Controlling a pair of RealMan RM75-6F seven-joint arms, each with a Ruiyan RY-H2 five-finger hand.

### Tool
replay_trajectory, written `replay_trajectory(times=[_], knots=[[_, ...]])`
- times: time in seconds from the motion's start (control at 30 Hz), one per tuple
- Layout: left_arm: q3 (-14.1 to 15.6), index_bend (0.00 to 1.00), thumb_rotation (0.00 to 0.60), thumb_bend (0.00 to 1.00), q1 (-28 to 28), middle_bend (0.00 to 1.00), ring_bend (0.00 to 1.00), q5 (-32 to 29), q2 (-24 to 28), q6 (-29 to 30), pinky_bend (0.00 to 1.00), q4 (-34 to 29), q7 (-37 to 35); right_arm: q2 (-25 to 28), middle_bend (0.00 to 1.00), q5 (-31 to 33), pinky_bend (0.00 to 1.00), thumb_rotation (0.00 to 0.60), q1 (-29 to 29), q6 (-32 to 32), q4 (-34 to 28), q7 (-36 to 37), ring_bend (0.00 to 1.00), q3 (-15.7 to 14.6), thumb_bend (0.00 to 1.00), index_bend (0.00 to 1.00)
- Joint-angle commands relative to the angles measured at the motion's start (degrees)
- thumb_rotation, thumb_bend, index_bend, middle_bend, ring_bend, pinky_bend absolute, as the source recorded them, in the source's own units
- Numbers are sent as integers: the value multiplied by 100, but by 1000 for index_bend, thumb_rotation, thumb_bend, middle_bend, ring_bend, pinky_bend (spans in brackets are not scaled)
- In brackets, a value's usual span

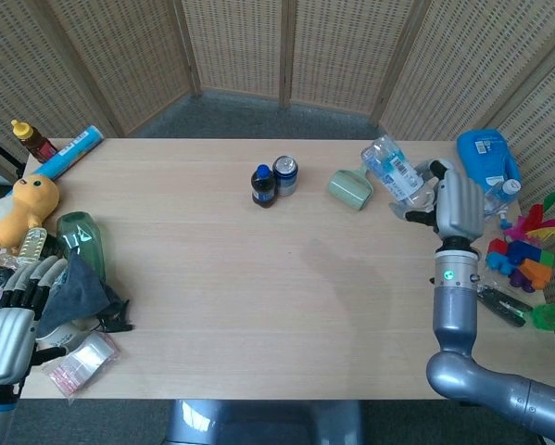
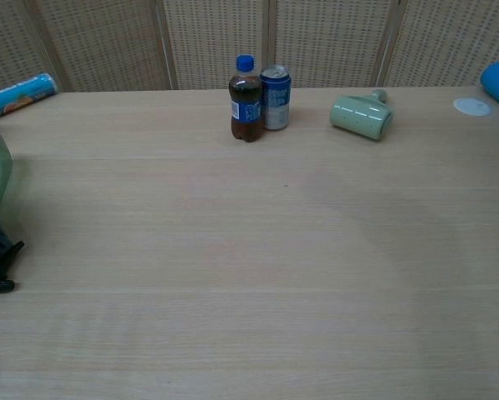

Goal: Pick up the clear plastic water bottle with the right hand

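The clear plastic water bottle (image 1: 394,168) with a blue label hangs high above the table's right side, tilted, in the head view. My right hand (image 1: 453,201) grips it by its lower end, fingers wrapped round it. The chest view shows neither this hand nor the bottle. My left hand (image 1: 13,320) rests low at the table's near left corner, fingers apart, holding nothing.
A cola bottle (image 1: 263,184) and a blue can (image 1: 285,174) stand at the back middle, a pale green lint roller (image 1: 350,188) to their right. A blue jug (image 1: 485,156), a second clear bottle (image 1: 496,197) and toys (image 1: 520,257) crowd the right edge. Clutter (image 1: 70,278) lies at left.
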Motion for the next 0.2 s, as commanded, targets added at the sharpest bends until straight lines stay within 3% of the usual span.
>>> replay_trajectory(times=[0.03,0.2], knots=[[-10,0,600,0,2,0,0,15,20,21,0,-25,-23,215,710,199,970,600,197,241,-321,-248,763,216,82,778],[-20,0,600,0,13,0,0,19,59,50,0,-49,-41,275,709,331,970,600,334,324,-405,-311,763,141,82,779]])
